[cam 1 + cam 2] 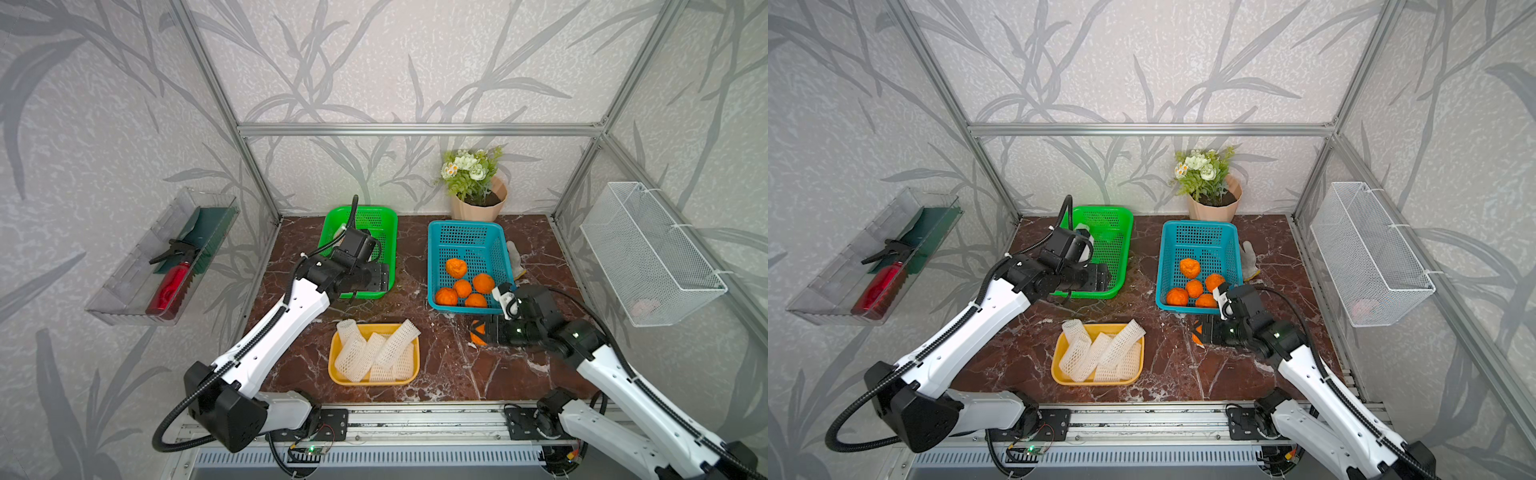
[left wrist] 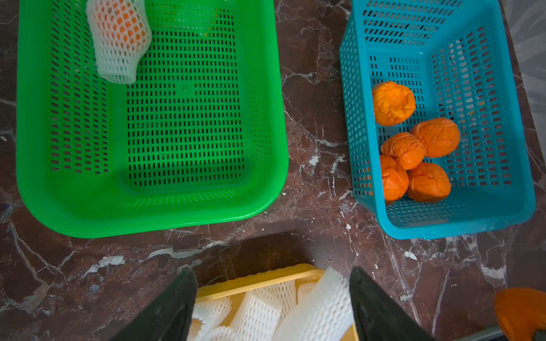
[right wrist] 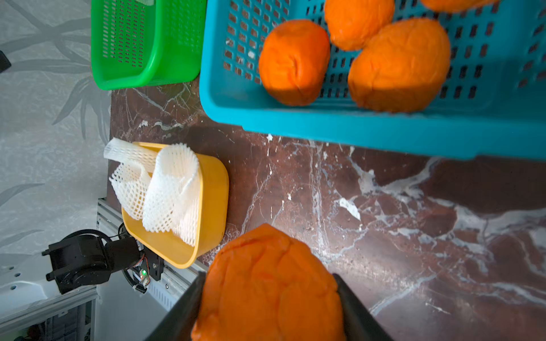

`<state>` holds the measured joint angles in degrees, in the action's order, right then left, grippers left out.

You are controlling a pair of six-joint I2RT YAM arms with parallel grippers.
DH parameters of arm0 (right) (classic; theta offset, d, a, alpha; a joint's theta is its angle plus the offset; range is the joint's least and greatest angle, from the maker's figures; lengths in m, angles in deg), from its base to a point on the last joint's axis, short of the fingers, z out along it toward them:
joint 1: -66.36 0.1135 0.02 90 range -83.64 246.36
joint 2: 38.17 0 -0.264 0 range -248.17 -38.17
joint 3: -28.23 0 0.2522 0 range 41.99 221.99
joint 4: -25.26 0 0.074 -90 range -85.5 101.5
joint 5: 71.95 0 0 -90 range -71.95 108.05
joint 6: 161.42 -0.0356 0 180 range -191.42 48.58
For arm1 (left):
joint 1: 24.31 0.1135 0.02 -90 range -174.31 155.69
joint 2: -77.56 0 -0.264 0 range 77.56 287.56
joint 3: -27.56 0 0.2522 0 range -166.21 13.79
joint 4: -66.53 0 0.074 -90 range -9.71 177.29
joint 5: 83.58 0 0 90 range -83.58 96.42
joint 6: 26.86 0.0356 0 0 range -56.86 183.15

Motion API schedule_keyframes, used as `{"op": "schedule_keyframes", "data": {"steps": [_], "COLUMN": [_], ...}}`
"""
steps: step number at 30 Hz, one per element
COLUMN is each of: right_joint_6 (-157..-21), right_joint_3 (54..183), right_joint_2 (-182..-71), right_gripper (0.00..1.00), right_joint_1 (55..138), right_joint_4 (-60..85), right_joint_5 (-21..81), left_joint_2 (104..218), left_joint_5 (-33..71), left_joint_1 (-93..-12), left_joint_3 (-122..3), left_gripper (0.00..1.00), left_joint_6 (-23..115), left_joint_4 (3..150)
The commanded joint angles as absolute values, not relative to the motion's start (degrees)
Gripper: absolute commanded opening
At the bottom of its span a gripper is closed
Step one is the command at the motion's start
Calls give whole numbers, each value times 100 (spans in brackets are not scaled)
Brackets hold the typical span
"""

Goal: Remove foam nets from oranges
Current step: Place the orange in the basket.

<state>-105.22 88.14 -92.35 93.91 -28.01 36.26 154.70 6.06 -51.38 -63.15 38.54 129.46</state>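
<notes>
My right gripper point(image 3: 269, 276) is shut on a bare orange point(image 3: 266, 283) and holds it over the marble table, just in front of the blue basket point(image 1: 436, 266); in both top views it sits at the gripper's tip point(image 1: 477, 337). Several bare oranges point(image 1: 462, 287) lie in that basket. One orange still in its foam net point(image 2: 118, 38) lies in a far corner of the green basket point(image 2: 147, 212). Several empty foam nets point(image 1: 374, 353) fill the yellow tray point(image 1: 332, 365). My left gripper point(image 2: 271, 274) is open and empty, hovering at the green basket's near right corner point(image 1: 380, 282).
A flower pot point(image 1: 478, 199) stands at the back, and a glove point(image 1: 514, 259) lies beside the blue basket. A white wire basket point(image 1: 648, 253) hangs on the right wall. A clear shelf point(image 1: 124, 299) with a red spray bottle point(image 1: 170, 286) hangs on the left wall.
</notes>
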Motion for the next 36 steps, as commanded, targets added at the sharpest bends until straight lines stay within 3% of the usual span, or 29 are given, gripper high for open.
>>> {"op": "schedule_keyframes", "data": {"steps": [1,12,23,28,36], "right_joint_6": [-10099,-9634,-9386,-9312,-9334], "right_joint_3": [9442,11058,12521,12865,12645], "right_joint_2": [-10101,-12632,-14750,-15153,-14759], "right_gripper": [58,58,63,67,80], "right_joint_1": [9169,8226,7928,7880,7814], "right_joint_4": [-2635,-1683,-1633,-1881,-2011], "right_joint_5": [3249,2727,2536,2496,2729], "left_joint_2": [15655,16268,17015,17762,19185], "left_joint_5": [631,941,1087,555,-70], "left_joint_1": [-4776,-4103,-3500,-3376,-3249], "left_joint_3": [-6662,-7166,-7386,-7964,-9247], "left_gripper": [81,81,81,81,81], "left_joint_6": [4072,4697,4896,5181,5415], "left_joint_4": [12758,12371,11989,12235,12572]}}
